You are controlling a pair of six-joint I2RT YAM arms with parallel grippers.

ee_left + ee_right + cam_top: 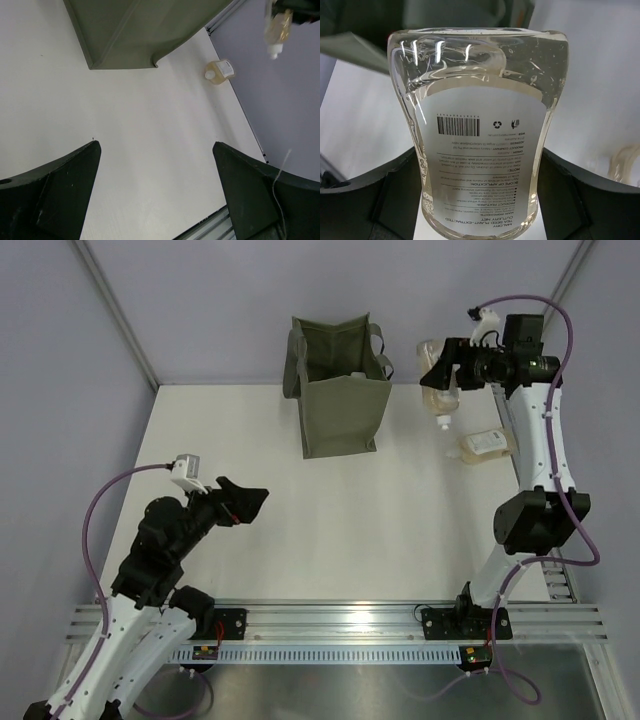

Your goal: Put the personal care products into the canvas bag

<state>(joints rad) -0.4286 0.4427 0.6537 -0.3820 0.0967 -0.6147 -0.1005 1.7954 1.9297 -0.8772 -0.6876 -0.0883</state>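
Two bottles overhead: held bottle (441,395) clamped cap-down in right fingers (437,368), second bottle (487,444) lying on the desk (300,520); only the right wrist view shows the barcode label (480,165). Left fingers (60,190) apart.

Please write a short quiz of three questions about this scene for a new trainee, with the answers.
1. True or false: the left gripper holds something.
2. What does the right gripper hold? A) a clear bottle with a white cap; B) a bag handle; C) nothing.
3. Fill in: in the top view, a second bottle lies on the table, to the ____ of the green bag.
Key: 1 false, it is open and empty; 2 A; 3 right.
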